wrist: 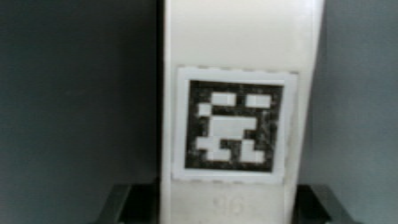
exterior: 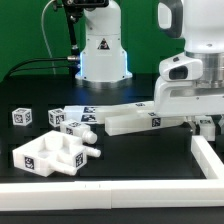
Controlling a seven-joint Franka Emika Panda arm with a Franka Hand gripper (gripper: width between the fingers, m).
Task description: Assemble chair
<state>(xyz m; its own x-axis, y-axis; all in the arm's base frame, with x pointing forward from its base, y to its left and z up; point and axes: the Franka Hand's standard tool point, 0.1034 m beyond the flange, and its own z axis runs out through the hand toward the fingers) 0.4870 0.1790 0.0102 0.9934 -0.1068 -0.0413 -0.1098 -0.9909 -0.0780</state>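
The arm is being carried low over the desk's side at the exterior view's right, with the wrist bent down so that the gripper is hanging close to the dark surface. One end of a long white chair part is being gripped. In the wrist view the dark fingers are being pressed against both of its sides, and its tag is being shown to the camera. The part's long axis is running roughly level, front to back in the exterior view. Whether it is resting on the desk cannot be told. Bare desk is lying between it and the white rail edging the near side. Small tagged chair pieces are sitting well to the left of it, a flat chair panel nearer the rail, and a lone tagged cube by the far left edge.
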